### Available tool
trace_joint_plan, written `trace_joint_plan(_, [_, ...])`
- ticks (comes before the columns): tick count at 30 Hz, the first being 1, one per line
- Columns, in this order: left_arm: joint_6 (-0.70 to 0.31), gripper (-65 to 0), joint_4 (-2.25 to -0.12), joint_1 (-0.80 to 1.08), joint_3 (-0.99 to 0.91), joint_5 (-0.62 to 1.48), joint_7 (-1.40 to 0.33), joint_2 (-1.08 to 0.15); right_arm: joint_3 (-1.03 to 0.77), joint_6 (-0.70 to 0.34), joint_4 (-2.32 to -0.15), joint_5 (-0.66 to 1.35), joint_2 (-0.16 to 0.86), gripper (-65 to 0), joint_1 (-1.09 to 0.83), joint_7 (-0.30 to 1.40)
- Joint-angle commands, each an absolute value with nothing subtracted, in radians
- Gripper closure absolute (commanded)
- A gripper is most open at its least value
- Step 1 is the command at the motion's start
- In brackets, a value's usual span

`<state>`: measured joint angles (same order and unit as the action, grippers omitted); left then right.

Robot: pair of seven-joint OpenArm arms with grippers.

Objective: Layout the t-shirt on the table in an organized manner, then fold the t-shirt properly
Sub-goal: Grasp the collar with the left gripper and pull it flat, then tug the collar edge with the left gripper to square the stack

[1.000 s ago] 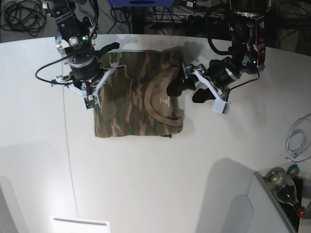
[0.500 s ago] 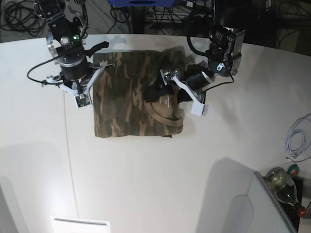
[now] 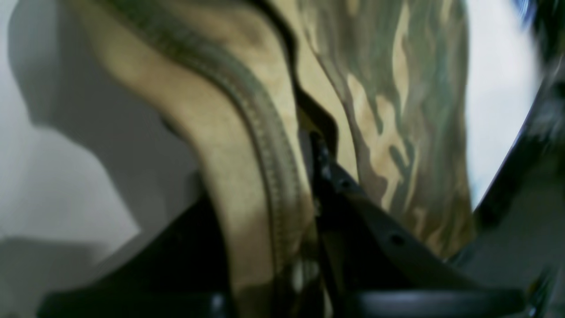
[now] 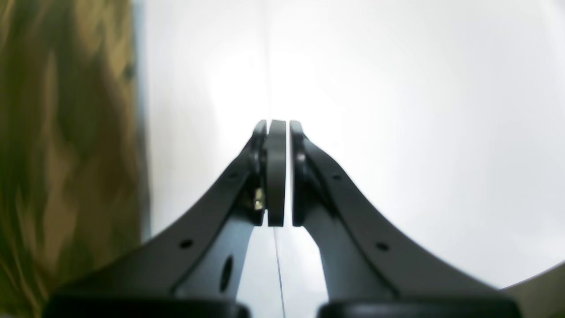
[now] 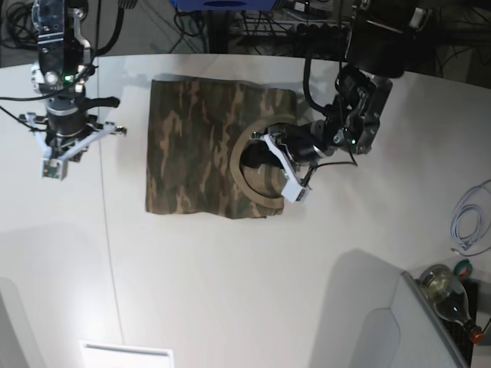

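The camouflage t-shirt (image 5: 192, 146) lies folded into a rough rectangle on the white table (image 5: 230, 268), its tan collar (image 5: 239, 182) at the right end. My left gripper (image 5: 258, 157) reaches in from the right and is shut on the collar. In the left wrist view the ribbed collar (image 3: 260, 145) runs between the dark fingers (image 3: 353, 194) of that gripper (image 3: 282, 176). My right gripper (image 5: 65, 138) hangs over bare table left of the shirt. It (image 4: 276, 128) is shut with nothing in it, above the thin seam (image 4: 278, 269), and the t-shirt (image 4: 66, 154) edge lies off to its right.
A white cable (image 5: 468, 222) lies coiled at the table's right edge. A glass bottle (image 5: 445, 287) and a grey panel (image 5: 414, 330) stand at the lower right. Dark cables (image 5: 34, 27) hang behind the table's far edge. A white block (image 5: 126, 354) sits at the bottom left.
My left gripper slid onto the collar and closed on it. My right arm pulled away from the shirt's left end and now stands over bare table.
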<state>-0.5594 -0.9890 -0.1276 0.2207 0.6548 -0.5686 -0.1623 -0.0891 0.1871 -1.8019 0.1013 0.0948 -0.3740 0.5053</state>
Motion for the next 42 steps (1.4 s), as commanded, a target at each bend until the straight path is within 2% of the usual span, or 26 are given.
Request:
trace_joint_plan(1, [-0.568, 0.0, -1.027, -0.174, 0.269, 0.659, -0.602, -0.194, -0.111, 0.176, -1.814, 0.133, 0.102, -2.0, -0.369, 0.484])
trace_joint_plan(7, [-0.567, 0.0, -1.145, -0.386, 0.647, 0.618, -0.753, -0.331, -0.209, 0.085, -1.810, 0.220, 0.101, -0.8, -0.371, 0.484])
trace_joint_plan(11, [-0.564, 0.0, -1.185, -0.478, 0.840, 0.469, -0.751, -0.334, -0.217, 0.085, -1.816, 0.220, 0.088, -0.8, -0.381, 0.484])
trace_joint_plan(14, [-0.564, 0.0, -1.208, -0.498, 0.923, 0.289, -0.746, -0.282, -0.220, 0.085, -1.817, 0.220, 0.062, -0.8, -0.398, 0.484])
trace_joint_plan(19, [-0.567, 0.0, -1.199, -0.489, 0.946, -0.028, -0.743, -0.170, -0.220, 0.088, -1.816, 0.220, 0.058, -0.8, -0.420, 0.484])
trace_joint_plan(24, [-0.568, 0.0, -1.198, -0.479, 0.946, -0.203, -0.656, -0.111, -0.220, 0.090, -1.817, 0.220, 0.058, -0.8, -0.435, 0.484])
trace_joint_plan(32, [-0.568, 0.0, -1.132, -0.481, 0.946, -0.229, -0.638, -0.062, -0.220, 0.090, -1.814, 0.220, 0.044, -0.8, -0.447, 0.484])
trace_joint_plan(42, [-0.568, 0.0, -1.136, -0.484, 0.946, -0.229, -0.636, -0.059, -0.220, 0.090, -1.814, 0.220, 0.044, -0.8, -0.447, 0.484])
